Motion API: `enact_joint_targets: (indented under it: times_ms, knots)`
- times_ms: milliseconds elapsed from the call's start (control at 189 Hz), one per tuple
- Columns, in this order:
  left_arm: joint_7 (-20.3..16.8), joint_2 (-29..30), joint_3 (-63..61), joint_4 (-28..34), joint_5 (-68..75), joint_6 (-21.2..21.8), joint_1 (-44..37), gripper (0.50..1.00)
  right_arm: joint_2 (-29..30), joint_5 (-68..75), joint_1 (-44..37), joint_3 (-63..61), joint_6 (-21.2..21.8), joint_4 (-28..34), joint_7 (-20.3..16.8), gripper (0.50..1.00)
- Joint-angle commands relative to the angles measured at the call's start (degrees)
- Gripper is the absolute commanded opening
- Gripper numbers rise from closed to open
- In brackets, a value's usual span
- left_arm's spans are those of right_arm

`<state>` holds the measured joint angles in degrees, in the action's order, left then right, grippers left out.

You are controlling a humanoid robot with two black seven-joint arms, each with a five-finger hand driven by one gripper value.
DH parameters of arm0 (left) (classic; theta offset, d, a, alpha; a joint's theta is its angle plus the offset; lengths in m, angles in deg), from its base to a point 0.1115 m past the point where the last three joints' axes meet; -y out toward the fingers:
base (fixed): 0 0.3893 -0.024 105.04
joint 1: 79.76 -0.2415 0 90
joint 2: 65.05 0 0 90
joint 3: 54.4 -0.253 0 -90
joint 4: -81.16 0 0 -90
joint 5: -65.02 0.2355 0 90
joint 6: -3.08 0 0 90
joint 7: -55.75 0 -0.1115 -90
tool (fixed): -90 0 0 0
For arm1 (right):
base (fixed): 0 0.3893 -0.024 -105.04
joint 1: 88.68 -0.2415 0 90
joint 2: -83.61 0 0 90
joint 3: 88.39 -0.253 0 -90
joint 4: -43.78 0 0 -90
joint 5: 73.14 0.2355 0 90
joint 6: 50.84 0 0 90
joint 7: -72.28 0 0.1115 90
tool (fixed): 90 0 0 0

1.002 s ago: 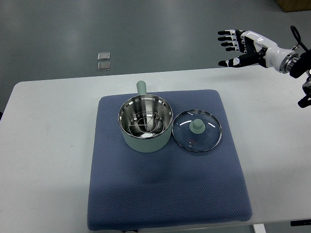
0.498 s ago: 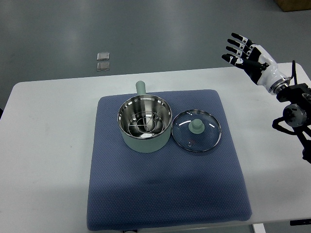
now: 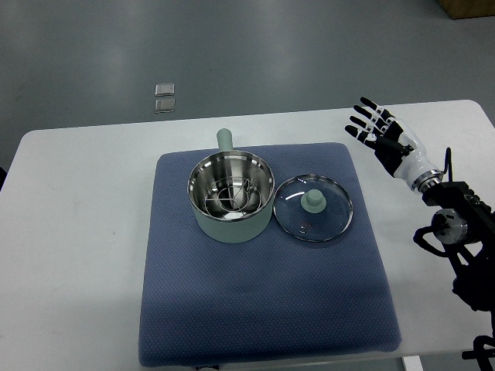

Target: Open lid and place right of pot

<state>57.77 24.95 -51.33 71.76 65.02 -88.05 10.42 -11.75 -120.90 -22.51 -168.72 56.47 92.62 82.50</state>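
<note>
A pale green pot [image 3: 230,197] with a steel inside and a wire rack stands uncovered on the blue mat [image 3: 263,309], its handle pointing away from me. The glass lid [image 3: 313,207] with a green knob lies flat on the mat, just right of the pot and touching its side. My right hand [image 3: 377,133] hovers over the table's right part, beyond the mat's far right corner, fingers spread and holding nothing. It is well apart from the lid. The left arm does not show.
The white table [image 3: 77,232] carries the mat. Two small shiny squares [image 3: 164,97] lie on the grey floor beyond the table's far edge. My right forearm and its joints [image 3: 456,232] reach along the table's right edge.
The right hand has come down and toward me from above the far right corner to over the table beside the mat, turning its fingers upward-left. Pot and lid have not moved.
</note>
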Motion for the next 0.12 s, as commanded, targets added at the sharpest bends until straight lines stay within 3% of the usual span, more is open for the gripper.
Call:
enact_joint_targets:
  times_ms: [0, 111]
  knots:
    - [0.0, 0.0, 0.0, 0.0, 0.0, 0.1, 0.0, 1.0, 1.4, 0.4, 0.1, -1.1, -0.4, -0.9, 0.1, 0.932]
    - [0.0, 0.0, 0.0, 0.0, 0.0, 0.1, 0.1, 1.0, 2.8, 0.2, 0.0, -1.1, -0.5, -1.3, 0.1, 0.932]
